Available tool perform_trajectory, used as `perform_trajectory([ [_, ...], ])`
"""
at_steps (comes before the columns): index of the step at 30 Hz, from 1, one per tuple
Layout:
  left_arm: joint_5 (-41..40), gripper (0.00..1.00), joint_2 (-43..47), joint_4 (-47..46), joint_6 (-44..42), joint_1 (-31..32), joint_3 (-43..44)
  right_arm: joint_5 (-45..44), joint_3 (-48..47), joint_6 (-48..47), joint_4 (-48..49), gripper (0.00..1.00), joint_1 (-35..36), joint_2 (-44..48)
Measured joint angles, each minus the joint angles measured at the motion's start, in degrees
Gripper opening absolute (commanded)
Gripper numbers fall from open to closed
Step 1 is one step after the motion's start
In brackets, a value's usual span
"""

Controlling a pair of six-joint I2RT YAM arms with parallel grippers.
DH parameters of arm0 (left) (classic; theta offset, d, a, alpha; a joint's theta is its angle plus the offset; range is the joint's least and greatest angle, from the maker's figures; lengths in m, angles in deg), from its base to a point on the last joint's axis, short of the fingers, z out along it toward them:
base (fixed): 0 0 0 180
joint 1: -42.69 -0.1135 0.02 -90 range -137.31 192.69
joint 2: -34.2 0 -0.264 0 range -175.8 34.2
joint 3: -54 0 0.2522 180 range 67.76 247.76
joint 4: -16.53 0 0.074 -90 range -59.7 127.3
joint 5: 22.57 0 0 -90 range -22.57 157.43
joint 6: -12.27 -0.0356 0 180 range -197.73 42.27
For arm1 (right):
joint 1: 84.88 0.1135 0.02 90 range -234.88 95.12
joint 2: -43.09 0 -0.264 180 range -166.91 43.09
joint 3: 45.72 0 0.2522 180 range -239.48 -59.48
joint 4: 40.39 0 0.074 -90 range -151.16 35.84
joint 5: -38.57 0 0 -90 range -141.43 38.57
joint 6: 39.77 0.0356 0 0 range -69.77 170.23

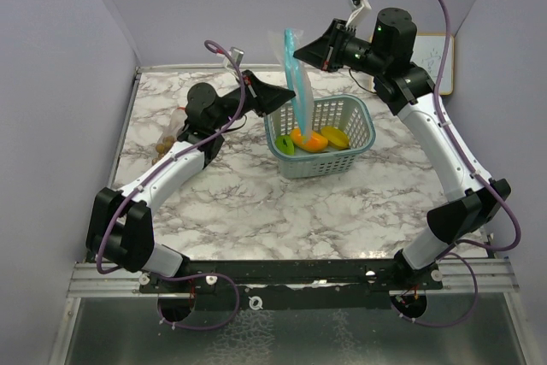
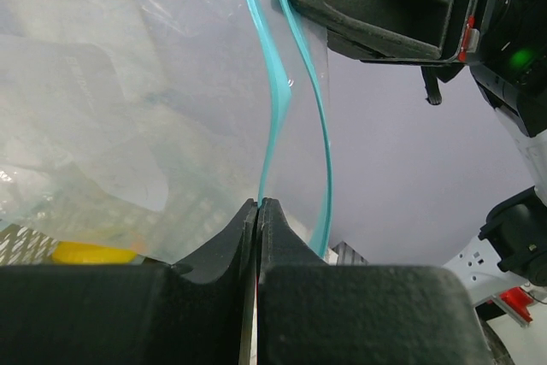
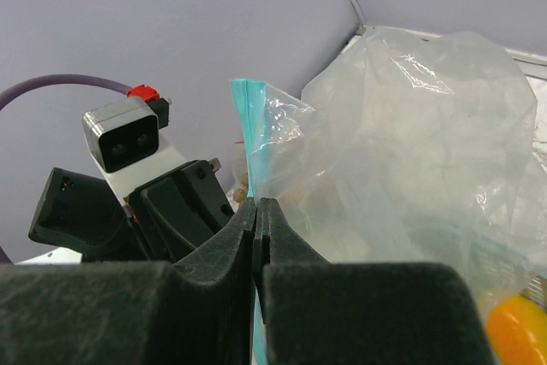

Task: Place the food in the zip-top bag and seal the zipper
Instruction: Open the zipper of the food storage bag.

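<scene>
Left hand (image 2: 258, 204) pinches zip-top bag (image 3: 410, 126) at teal zipper strip (image 2: 275, 100); right hand (image 3: 256, 203) pinches the same edge higher. Bag hangs at 12 o'clock over basket (image 1: 366, 126); mango (image 1: 312, 139) lies inside the basket. I'd hold both pinches firm and part lips gently.

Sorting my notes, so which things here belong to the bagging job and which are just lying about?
Job: zip-top bag, left tool, right tool, orange mango, yellow banana, green fruit, loose toy food far left.
Lying about: mesh basket, white board.

Clear zip-top bag (image 1: 296, 83) hanging upright, teal zipper (image 2: 275, 83) running vertical; orange mango (image 1: 309, 138), yellow banana (image 1: 335, 136), green apple (image 1: 289, 145) sitting in mesh basket (image 1: 338, 162) below.
</scene>
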Motion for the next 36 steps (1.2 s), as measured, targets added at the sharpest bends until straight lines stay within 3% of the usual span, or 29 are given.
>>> perform_trajectory([
  [4,-0.04,0.00,-0.11,2.91,-0.52,-1.29,1.77,-2.99,0.02,-0.35,-1.27,0.02,0.00,0.07],
  [9,-5.22,0.00,0.81,17.53,-7.30,-2.69,7.80,-13.49,-0.42,-3.69,-8.24,0.02,0.00,0.42],
  [16,-22.16,0.00,5.55,37.90,-17.97,-2.86,14.88,-24.85,-2.08,-8.31,-14.97,0.02,0.00,1.07],
  [23,-38.82,0.00,5.73,51.98,-27.58,-2.64,22.14,-35.39,-2.95,-11.87,-18.95,0.02,0.11,1.68],
  [28,-46.75,0.00,6.38,59.08,-34.25,-3.10,26.40,-32.48,-2.95,-11.98,-18.05,0.03,-0.48,1.55],
  [30,-48.65,0.00,7.56,61.20,-36.39,-3.10,27.52,-27.47,-2.99,-11.08,-15.98,0.15,-0.26,0.76],
  [32,-49.86,0.00,9.20,62.77,-37.73,-3.10,27.87,-23.82,-3.06,-10.67,-14.29,0.41,0.55,-0.31],
  [34,-50.18,0.00,10.80,63.95,-38.01,-3.10,27.69,-21.55,-3.54,-11.45,-13.22,0.61,2.51,-1.79],
  [36,-49.68,0.00,12.09,63.87,-37.40,-3.10,26.71,-19.85,-4.11,-12.66,-12.04,0.68,5.40,-3.13],
])
